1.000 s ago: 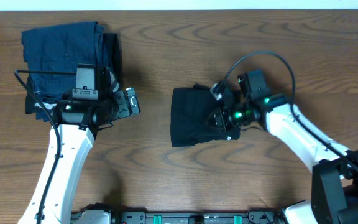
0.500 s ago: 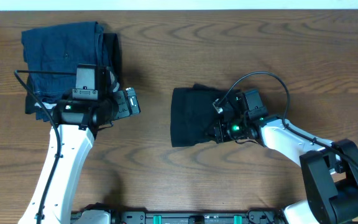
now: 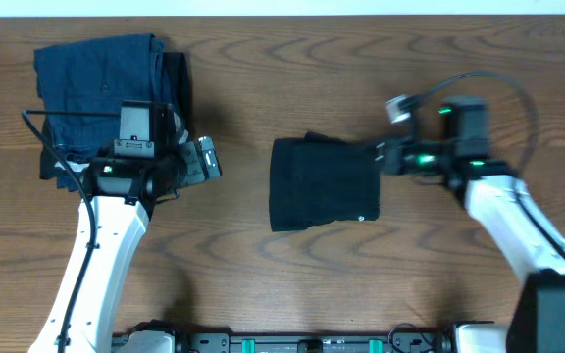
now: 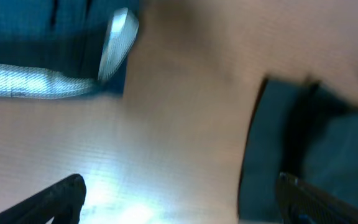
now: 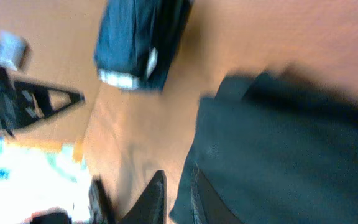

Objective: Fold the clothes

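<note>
The black T-shirt, laid folded well apart from the dark blue pile, is thought soft, light and floppy, best pinched at a corner; the left gripper beside that pile is spread wide with nothing in it, and of the right gripper, on the shirt's far side from the pile, the jaws are slightly apart, though it cannot be told if they are moving.

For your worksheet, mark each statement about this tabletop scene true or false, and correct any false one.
1. The black T-shirt lies folded into a compact block near the middle of the table. True.
2. The dark blue garments are stacked on top of the black T-shirt. False: they lie well apart from it, on the left arm's side of the table.
3. The left gripper is open, with only bare table between its fingers. True.
4. The right gripper hangs over the dark blue garments. False: it is by the black T-shirt's right edge.
</note>
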`<state>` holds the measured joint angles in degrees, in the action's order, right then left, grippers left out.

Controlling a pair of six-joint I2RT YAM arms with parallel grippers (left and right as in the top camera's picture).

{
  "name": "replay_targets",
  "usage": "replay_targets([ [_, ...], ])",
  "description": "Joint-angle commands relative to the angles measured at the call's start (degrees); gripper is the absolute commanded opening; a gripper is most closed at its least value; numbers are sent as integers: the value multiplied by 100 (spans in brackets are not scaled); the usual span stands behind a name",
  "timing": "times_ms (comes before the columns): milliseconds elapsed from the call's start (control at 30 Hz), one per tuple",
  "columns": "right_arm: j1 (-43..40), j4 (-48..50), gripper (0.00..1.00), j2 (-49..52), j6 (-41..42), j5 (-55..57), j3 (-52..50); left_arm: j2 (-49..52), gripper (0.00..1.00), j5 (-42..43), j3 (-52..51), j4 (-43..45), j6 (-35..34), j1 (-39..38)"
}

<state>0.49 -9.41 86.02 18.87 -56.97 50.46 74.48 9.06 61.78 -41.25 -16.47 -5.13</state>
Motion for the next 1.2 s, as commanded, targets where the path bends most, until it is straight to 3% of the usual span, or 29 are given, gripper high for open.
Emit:
replay_targets([
  [0, -739, -90, 27, -225, -7, -197, 52, 22, 98, -4, 66, 422, 31, 17],
  [33, -951, -179, 33, -234, -4, -197, 52, 22, 98, -2, 66, 520, 24, 17],
  [67, -1180, -313, 51, -234, -7, -192, 50, 22, 98, -4, 66, 623, -11, 17],
  [200, -1838, -1073, 99, -234, -9, 339, 42, 22, 98, -4, 66, 664, -9, 17],
  [300, -2074, -1532, 99, -234, -7, 960, 42, 22, 98, 24, 66, 929, -232, 17],
  [400, -2155, -1685, 99, -234, -7, 1572, 42, 28, 100, 710, 66, 966, -354, 17],
  [433, -2155, -1681, 99, -234, -7, 1784, 42, 48, 90, 1029, 66, 970, -354, -11],
  [467, -2153, -1681, 99, -234, -7, 2039, 42, 79, 70, 1250, 66, 990, -356, -61],
  [533, -2153, -1681, 99, -234, -7, 2492, 42, 181, 45, 1521, 63, 1075, -358, -264],
  [600, -2153, -1681, 99, -234, -7, 2916, 42, 345, 11, 1541, 66, 1185, -358, -612],
  [633, -2153, -1681, 99, -234, -7, 3104, 42, 424, 6, 1541, 63, 1246, -356, -772],
  [933, -2153, -1681, 99, -234, -7, 3456, 42, 1655, 6, 1541, 63, 2822, 13, -2184],
  [1167, -2153, -1681, 99, -234, -7, 3456, 42, 2614, 6, 1543, 66, 3560, -122, -2293],
])
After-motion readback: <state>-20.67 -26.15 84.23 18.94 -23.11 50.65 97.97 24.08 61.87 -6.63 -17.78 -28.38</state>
